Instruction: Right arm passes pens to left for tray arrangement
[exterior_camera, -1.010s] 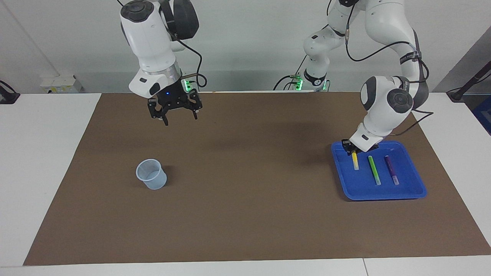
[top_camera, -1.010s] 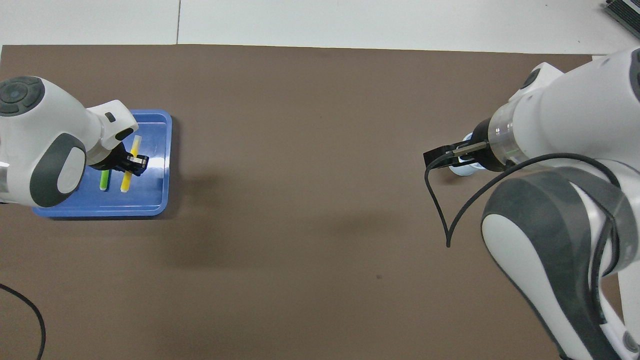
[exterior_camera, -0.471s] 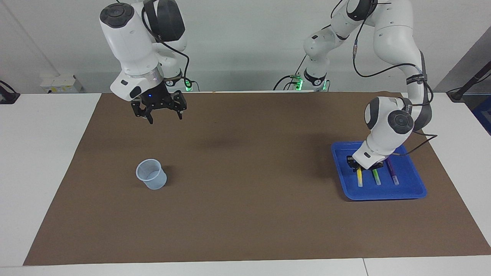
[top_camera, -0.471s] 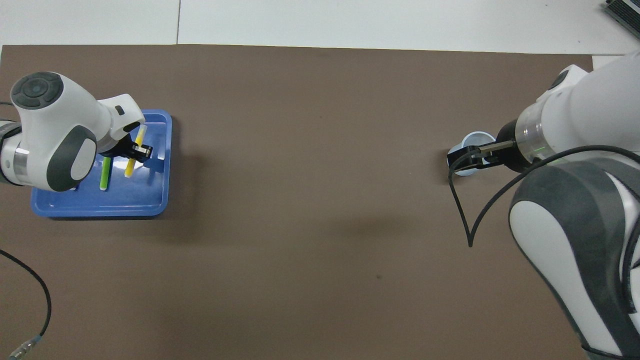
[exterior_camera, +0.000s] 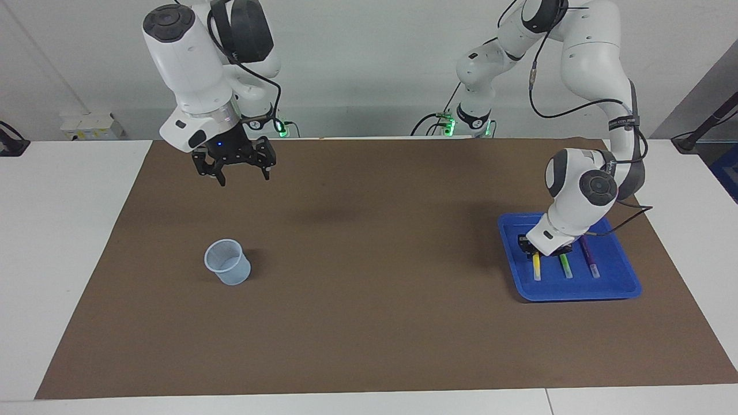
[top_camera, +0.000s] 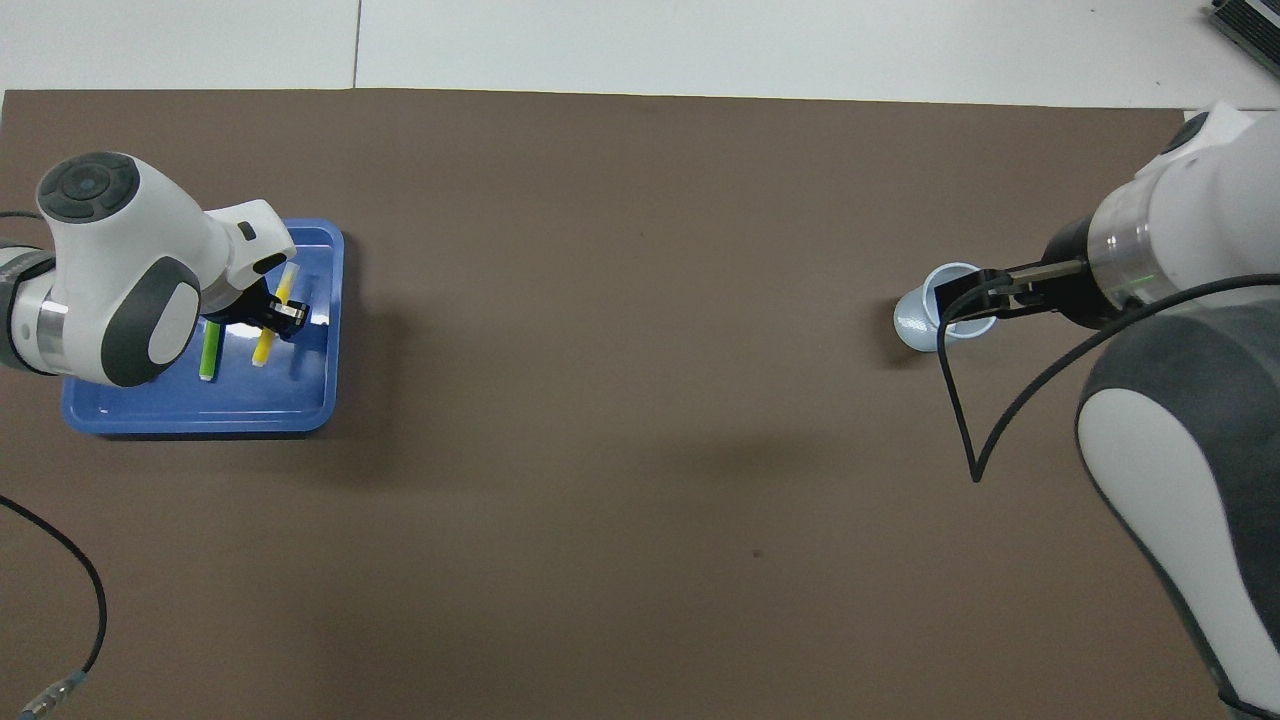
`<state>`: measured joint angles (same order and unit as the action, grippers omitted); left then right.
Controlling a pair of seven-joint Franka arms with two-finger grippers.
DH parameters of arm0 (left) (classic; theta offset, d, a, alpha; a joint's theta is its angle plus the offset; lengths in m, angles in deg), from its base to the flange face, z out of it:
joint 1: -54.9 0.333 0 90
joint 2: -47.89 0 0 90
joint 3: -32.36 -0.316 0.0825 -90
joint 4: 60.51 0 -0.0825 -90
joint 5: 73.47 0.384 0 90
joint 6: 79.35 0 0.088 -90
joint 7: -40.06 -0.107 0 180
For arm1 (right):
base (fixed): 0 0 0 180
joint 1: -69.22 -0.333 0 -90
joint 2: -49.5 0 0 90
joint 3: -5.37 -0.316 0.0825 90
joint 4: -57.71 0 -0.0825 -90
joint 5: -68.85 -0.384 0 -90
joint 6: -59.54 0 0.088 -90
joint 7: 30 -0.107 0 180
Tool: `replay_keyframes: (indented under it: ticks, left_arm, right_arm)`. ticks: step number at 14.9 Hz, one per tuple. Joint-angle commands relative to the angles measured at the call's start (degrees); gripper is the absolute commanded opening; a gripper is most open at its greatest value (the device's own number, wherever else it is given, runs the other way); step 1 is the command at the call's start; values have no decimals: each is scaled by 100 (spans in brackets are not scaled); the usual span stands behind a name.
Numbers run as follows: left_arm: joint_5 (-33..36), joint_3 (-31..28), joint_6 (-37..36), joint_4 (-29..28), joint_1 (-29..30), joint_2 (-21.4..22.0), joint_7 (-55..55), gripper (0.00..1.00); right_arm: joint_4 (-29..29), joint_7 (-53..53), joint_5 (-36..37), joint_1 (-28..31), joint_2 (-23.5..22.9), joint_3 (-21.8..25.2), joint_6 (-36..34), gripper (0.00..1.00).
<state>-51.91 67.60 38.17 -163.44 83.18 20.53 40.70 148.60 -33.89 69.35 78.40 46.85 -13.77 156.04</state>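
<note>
Yellow pen apparently pinched in L fingers over tray; R fingers spread, nothing between.

tray: on the mat, toward the left arm's end of the table.
pens: three, side by side in the tray, parallel, apart from each other.
cup: upright on the mat, toward the right arm's end, well apart from the tray.
left gripper: low in the tray, at the pen nearest the cup's end.
right gripper: raised over the mat.
</note>
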Motion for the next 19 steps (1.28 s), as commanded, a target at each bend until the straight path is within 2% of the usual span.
replay_keyframes:
  ticks: [1,8,9,10,14,16,17,18,19]
  left_arm:
    - [112,54,-37,-184,81,108,23,0]
    - [112,54,33,-352,116,169,103,0]
    - [120,54,42,-352,116,169,103,4]
    - [121,54,51,-352,116,169,94,23]
    - [112,54,86,-352,116,169,103,24]
    - [121,54,86,-352,107,169,103,25]
    - [121,54,86,-343,107,169,103,31]
    - [121,62,78,-334,107,161,94,43]
    - [121,62,77,-325,107,161,85,62]
  right_arm:
    - [-133,824,152,-398,-69,489,-141,100]
    - [-263,600,178,-1164,-51,1220,-202,100]
    - [-438,600,178,-1173,-69,1220,-350,100]
    - [-466,600,178,-1173,-69,1229,-473,100]
    - [-318,600,91,-1007,-121,1264,-544,100]
    - [-194,600,126,-1032,-60,1492,-597,100]
    - [-185,582,108,-1041,-51,1510,-606,100]
    - [-168,547,108,-1076,-42,1510,-598,100]
    - [-176,538,108,-1085,-42,1510,-580,100]
